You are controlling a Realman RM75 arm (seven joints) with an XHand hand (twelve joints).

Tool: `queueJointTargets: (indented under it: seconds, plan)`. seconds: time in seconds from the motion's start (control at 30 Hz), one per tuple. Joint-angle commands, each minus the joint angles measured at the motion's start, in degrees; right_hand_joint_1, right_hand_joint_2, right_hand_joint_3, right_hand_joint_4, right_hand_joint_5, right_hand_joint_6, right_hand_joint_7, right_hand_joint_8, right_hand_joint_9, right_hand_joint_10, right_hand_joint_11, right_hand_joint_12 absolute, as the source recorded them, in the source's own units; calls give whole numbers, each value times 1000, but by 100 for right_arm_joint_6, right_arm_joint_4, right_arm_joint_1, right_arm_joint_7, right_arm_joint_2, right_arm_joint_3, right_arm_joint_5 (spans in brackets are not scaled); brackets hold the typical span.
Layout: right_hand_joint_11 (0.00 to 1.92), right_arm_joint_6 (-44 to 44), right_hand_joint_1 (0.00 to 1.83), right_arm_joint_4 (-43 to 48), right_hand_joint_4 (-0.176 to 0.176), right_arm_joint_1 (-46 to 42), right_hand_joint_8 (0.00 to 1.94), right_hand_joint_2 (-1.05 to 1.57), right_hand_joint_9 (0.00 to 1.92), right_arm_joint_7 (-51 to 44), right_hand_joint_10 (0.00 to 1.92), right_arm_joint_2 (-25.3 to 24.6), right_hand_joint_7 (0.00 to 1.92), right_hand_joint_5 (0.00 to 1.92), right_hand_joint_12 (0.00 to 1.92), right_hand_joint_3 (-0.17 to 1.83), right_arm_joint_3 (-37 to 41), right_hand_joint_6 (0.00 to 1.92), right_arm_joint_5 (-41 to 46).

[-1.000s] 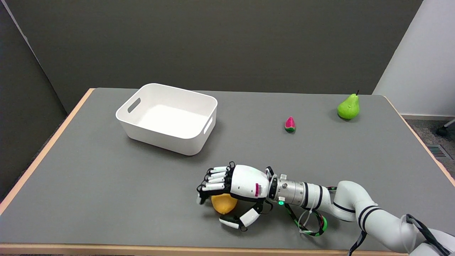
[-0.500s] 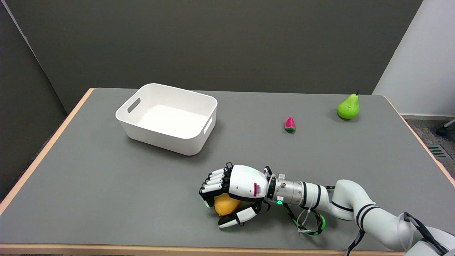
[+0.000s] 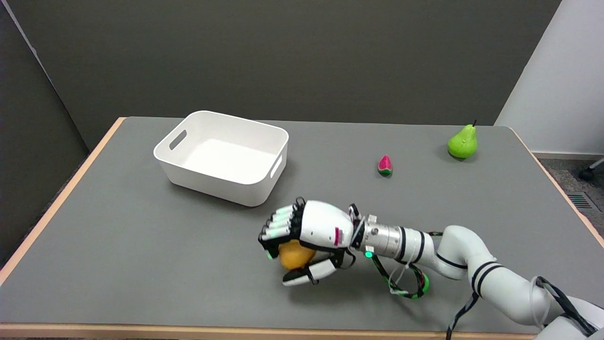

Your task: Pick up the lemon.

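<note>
While the grey table with its pale wooden edge carries everything in view, a white rectangular plastic bin with cut-out handles sits up and to the left of the hand, near it but apart, and nothing shows inside the bin. Lower and to the right of the bin, the black-and-white right hand is palm down, its fingers curled over the far and left sides of the round yellow-orange lemon and its thumb hooked under the fruit's near side, so the hand grips the lemon. Whether the lemon rests on the table or hangs just clear of it cannot be told. Behind the hand, the white right arm runs off toward the lower right, with a green-and-black cable looped below the wrist. Up and to the right of the hand, well apart, lies a small pink-and-green watermelon slice. Farther right, near the table's far corner, a green pear with a dark stem stands upright.
</note>
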Motion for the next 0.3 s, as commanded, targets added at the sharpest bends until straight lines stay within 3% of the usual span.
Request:
queueJointTargets:
  seconds: [0.03, 0.17, 0.3]
  plan:
    - [784, 1725, 1338, 1502, -124, 1005, 1289, 1099, 780, 45, 1464, -58, 835, 627, 1905, 252, -354, 1503, 234]
    - [788, 2770, 1338, 1245, -125, 1799, 1289, 1096, 781, 18, 1463, -337, 836, 626, 1896, 258, -776, 1504, 213]
    - [791, 3579, 1339, 286, -126, 2668, 1287, 1094, 783, -22, 1460, -812, 838, 626, 1892, 261, -1084, 1504, 193]
